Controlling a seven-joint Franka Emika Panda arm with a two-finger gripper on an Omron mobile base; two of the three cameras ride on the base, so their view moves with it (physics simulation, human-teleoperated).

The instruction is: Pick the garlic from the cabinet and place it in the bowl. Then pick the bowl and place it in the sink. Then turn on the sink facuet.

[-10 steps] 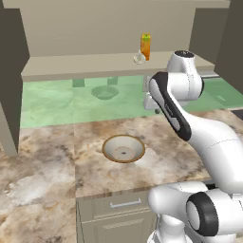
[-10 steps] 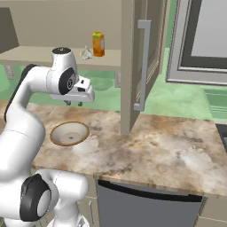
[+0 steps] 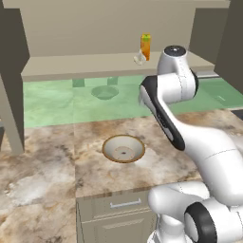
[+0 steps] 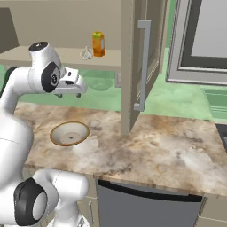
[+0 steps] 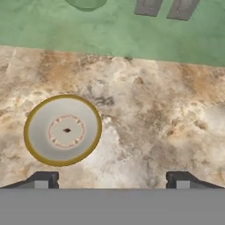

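Our gripper [image 4: 73, 91], fingers spread and empty, has hardly moved from the frame's middle left, so the garlic [image 4: 86, 54] on the cabinet [image 4: 66, 57] waits.

Kitchen: marble-look counter [image 4: 168, 150], beige wall cabinet [image 3: 109, 64], drawer unit [image 3: 118, 209].

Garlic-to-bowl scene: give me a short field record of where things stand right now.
garlic: on the cabinet shelf, beside the orange carton
bowl: upright on the marble counter, nothing in it
tool: open, holding nothing, above the counter, looking down with the bowl off to one side
cabinet door: swung open
task progress: garlic not yet picked
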